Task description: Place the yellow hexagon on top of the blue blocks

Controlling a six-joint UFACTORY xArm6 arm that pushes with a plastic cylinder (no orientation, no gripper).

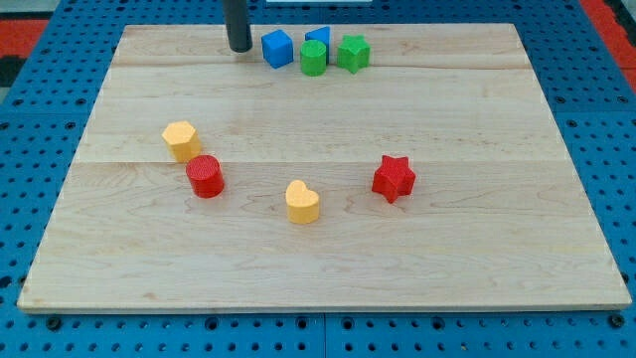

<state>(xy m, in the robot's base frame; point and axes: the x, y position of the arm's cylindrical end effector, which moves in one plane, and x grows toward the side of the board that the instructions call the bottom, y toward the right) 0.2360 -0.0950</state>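
Observation:
The yellow hexagon (181, 139) sits on the wooden board at the view's left, just above a red cylinder (206, 176). A blue cube (277, 48) lies near the view's top, and a second blue block (319, 37) stands partly hidden behind a green cylinder (313, 58). My tip (239, 47) rests on the board at the view's top, just left of the blue cube with a small gap, far above and right of the yellow hexagon.
A green block (352, 53) lies right of the green cylinder. A yellow heart (302, 202) sits low in the middle and a red star (394, 178) to its right. The board's edge (318, 310) meets a blue perforated table.

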